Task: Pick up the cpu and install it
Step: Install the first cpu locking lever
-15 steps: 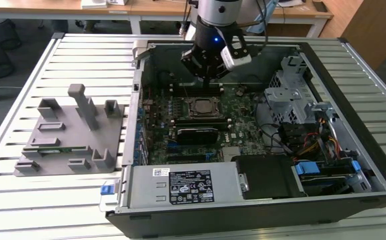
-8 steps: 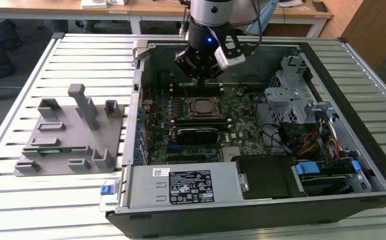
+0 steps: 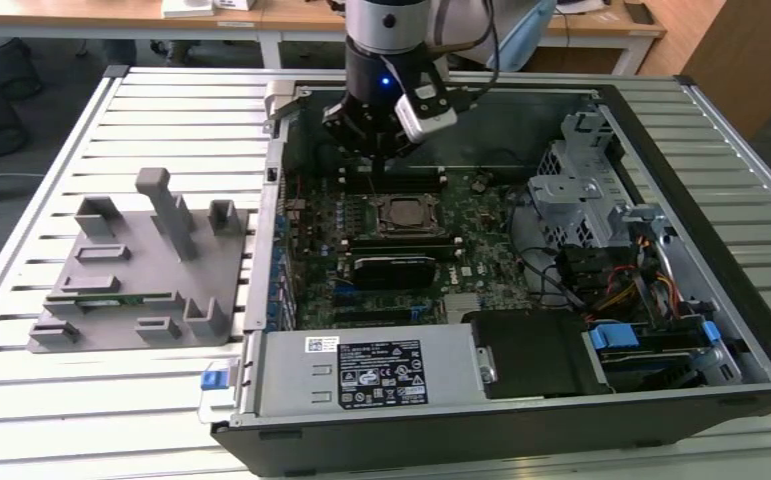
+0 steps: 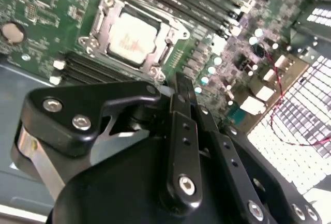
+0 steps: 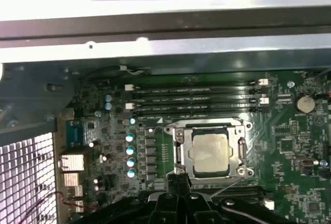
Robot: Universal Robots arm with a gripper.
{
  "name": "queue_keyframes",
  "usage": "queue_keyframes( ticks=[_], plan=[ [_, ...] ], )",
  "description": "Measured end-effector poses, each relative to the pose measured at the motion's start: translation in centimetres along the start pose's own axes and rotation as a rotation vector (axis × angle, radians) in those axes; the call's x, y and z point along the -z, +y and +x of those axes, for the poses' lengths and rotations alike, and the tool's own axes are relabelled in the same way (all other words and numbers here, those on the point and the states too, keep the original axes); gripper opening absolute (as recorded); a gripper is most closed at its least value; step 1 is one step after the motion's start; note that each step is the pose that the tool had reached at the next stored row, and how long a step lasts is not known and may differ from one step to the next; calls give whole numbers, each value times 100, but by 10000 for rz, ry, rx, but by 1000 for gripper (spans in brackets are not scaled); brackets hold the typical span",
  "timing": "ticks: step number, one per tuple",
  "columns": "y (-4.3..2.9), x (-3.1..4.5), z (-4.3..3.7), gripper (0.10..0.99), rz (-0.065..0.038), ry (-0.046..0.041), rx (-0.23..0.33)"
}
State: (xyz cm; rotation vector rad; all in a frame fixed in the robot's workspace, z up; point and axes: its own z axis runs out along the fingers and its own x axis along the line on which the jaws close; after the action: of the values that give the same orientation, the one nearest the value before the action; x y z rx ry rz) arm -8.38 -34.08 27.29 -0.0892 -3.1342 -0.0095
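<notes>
We saw our pincer (image 4: 179,83), pressed together and empty, near the seated cpu (image 4: 132,39); any sideways drift could knock it askew.

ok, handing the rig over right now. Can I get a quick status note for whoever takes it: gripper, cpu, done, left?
Gripper: jaws shut with nothing between them, above the motherboard, close beside the socket frame.
cpu: lies flat inside the socket frame, silvery top up, apart from the gripper. It shows in both wrist views.
Done: the cpu sits in the socket, not in the gripper.
Left: no pickup or placing is visibly outstanding. I cannot tell whether the cpu is fully seated or the frame is latched.
</notes>
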Motion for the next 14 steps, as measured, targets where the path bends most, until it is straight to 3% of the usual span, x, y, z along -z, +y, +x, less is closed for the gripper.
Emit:
queue_keyframes(
  ticks=[8,14],
  plan=[
    [1,-57,110,106,-6,-3,285],
    [112,-90,175,106,-14,-24,322]
  ],
)
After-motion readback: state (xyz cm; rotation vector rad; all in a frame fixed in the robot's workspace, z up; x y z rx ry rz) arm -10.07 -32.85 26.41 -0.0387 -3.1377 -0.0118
